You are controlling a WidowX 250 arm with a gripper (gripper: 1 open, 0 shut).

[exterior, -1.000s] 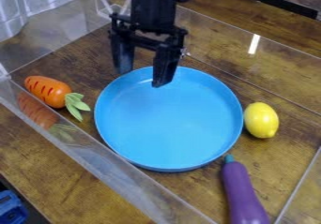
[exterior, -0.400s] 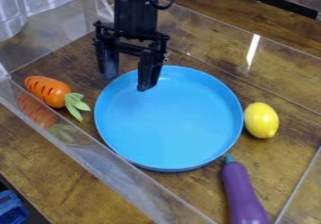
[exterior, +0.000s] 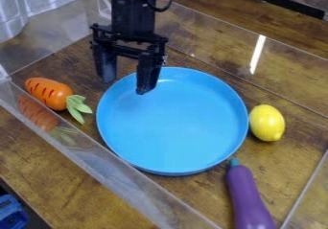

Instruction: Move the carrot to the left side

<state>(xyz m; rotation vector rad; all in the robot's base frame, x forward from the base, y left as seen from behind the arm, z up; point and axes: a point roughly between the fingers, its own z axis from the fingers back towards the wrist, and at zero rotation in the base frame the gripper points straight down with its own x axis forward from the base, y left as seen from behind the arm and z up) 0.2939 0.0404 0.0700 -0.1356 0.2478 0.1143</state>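
Here, open hand (exterior: 126, 78) above blue plate (exterior: 174, 121), carrot (exterior: 54, 94) beside

The lighting is moderate and fairly even, with a bright streak of glare on the table (exterior: 212, 32) at upper right. The clear wall (exterior: 128, 180) catches pale reflections — small details look soft and grainy, the dark hand (exterior: 126, 68) especially.

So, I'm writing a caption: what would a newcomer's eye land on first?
Probably the big blue plate mid-view, with the black pincer over its upper-left edge. Then the orange toy carrot left of it, and the yellow lemon to its right.
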